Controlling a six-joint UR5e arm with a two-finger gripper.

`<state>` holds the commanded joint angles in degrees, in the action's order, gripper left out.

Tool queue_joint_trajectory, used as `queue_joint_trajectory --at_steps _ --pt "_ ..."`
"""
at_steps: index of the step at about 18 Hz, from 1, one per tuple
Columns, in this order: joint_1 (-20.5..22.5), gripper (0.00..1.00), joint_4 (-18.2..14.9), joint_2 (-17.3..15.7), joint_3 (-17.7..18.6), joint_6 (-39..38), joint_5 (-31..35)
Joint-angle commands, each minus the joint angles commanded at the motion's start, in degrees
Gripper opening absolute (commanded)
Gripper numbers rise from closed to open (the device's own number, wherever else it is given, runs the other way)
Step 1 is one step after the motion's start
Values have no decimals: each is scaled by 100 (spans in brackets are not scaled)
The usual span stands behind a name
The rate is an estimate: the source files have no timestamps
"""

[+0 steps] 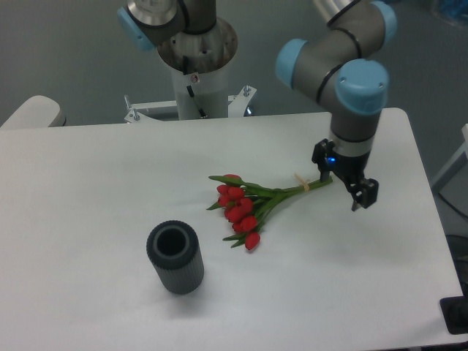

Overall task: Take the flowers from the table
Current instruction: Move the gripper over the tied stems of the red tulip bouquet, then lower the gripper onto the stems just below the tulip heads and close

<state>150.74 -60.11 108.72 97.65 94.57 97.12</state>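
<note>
Lying flat at the middle of the tabletop (88, 168), the flowers (252, 206) point their banded stems toward the hand (348, 191), which hangs spread open and empty over the stem ends, apparently aligned for a stem grasp.

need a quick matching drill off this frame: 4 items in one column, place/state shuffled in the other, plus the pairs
Items:
1. bunch of red tulips with green stems
2. dark grey ribbed cylinder
3. black two-finger pincer
4. white rectangular tabletop

Place or state:
A. standing upright, open top, at the front left
B. hanging at the stem ends of the bouquet
C. lying flat mid-table, blooms toward the cylinder
D. bearing both objects

Pairs: 1-C, 2-A, 3-B, 4-D
</note>
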Motion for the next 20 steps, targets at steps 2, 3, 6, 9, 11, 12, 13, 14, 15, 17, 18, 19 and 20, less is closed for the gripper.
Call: queue_joint_trajectory --at_steps 2,3,6,9,11,12,13,14,15,17,18,19,20 --pt "-53 100 -45 -9 113 -26 -122" --pt "-53 100 -36 -9 201 -87 -332" --pt "25 100 17 9 395 -211 -861" --pt "17 100 43 0 597 -220 -897" --pt "8 100 87 0 755 -229 -897" --pt "25 100 165 -9 843 -211 -905" --pt "26 100 349 0 922 -220 -914" --pt "26 100 559 9 1001 -220 -906" --pt "26 100 701 9 1098 -211 -906" --pt "26 100 772 9 1204 -211 -906" --pt "26 100 773 9 1239 -220 -914" --pt "26 100 781 9 1309 -220 -940" --pt "34 100 842 0 1397 -220 -984"
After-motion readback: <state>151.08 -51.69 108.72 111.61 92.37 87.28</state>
